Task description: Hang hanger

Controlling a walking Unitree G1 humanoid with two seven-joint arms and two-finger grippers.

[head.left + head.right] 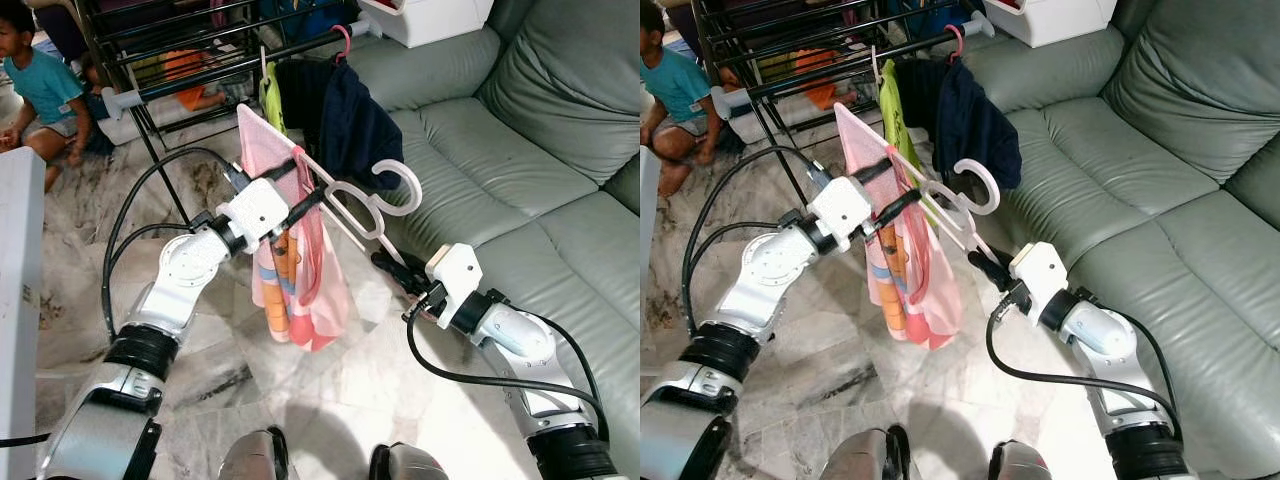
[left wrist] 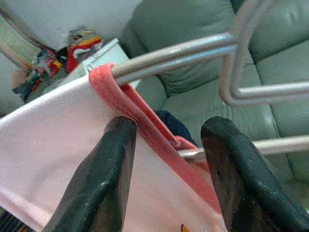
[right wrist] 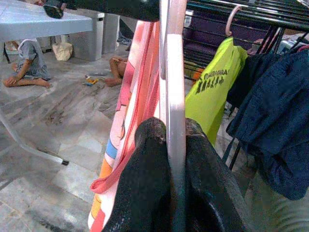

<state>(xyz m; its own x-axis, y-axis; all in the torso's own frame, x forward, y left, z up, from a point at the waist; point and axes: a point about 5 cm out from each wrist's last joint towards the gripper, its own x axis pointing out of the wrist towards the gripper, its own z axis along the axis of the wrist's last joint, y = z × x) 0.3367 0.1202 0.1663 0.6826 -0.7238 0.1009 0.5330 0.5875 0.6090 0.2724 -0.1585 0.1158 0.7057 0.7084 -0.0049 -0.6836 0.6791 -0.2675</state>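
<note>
A white hanger (image 1: 355, 200) carrying a pink shirt (image 1: 290, 260) is held up in the air between the two arms, in front of a black drying rack (image 1: 200, 45) and beside a grey-green sofa (image 1: 520, 150). Its hook (image 1: 398, 188) is free and points towards the sofa, short of the rack's rail. The upper end of the hanger lies just beyond the fingers of the left gripper (image 1: 300, 190); these fingers (image 2: 101, 179) are set apart, with the shirt's pink collar and a bar of the hanger passing beyond them, not between them. The lower end of the hanger is clamped by the right gripper (image 1: 395, 268), whose fingers (image 3: 145, 183) are closed tightly on the white bar from both sides. On the rack's near rail a navy garment (image 1: 345, 120) and a lime-green shirt (image 1: 270, 95) are hung. A child (image 1: 45, 90) is seated on the marble floor (image 1: 340, 390) behind the rack.
</note>
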